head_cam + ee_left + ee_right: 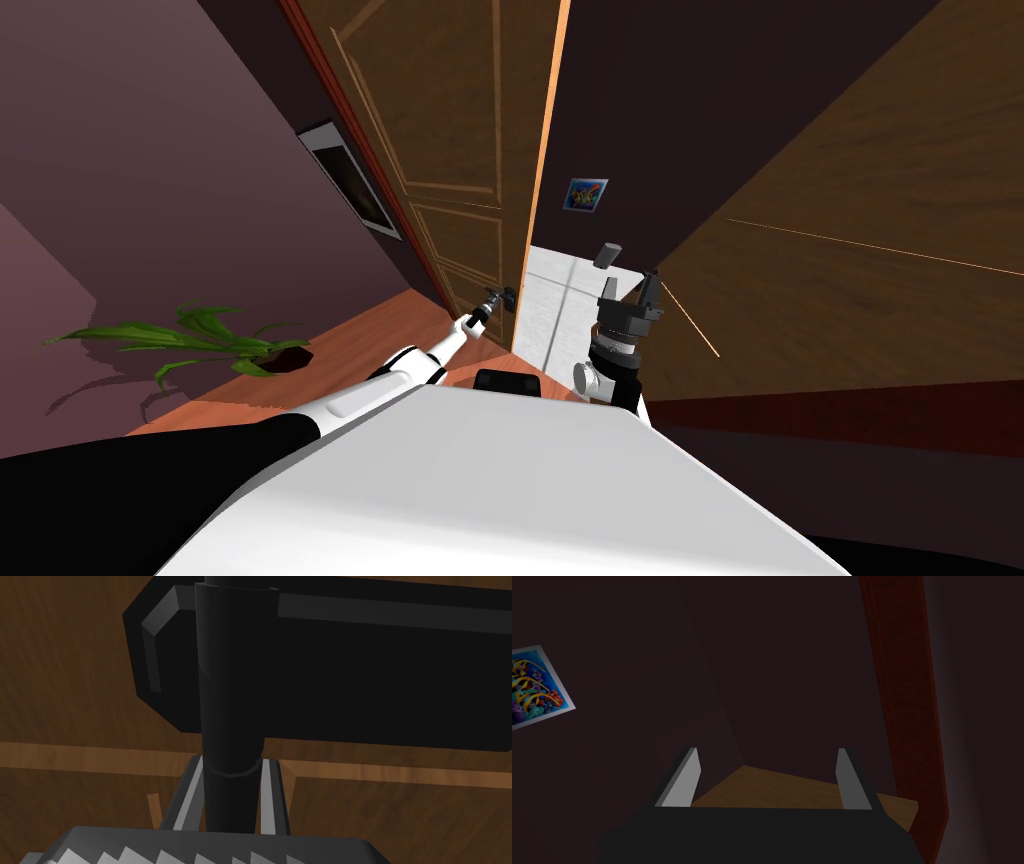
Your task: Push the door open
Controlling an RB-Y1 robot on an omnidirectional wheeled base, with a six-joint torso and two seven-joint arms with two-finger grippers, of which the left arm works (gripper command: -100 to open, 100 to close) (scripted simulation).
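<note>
Brown door (pixel 450 150), left arm (pixel 420 362) outstretched, end effector (pixel 232 766) gripping black handle (pixel 232 651)

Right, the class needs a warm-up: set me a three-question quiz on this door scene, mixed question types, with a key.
1. True or false: the left gripper is shut on the door handle.
2. Multiple choice: the right gripper is
A) open and holding nothing
B) shut on the handle
C) shut on a cup
3. Fill the gap: the green thing on the floor, to the left of the door, is a ____.

Key
1. True: its two fingers press the sides of the handle.
2. A
3. plant
</note>
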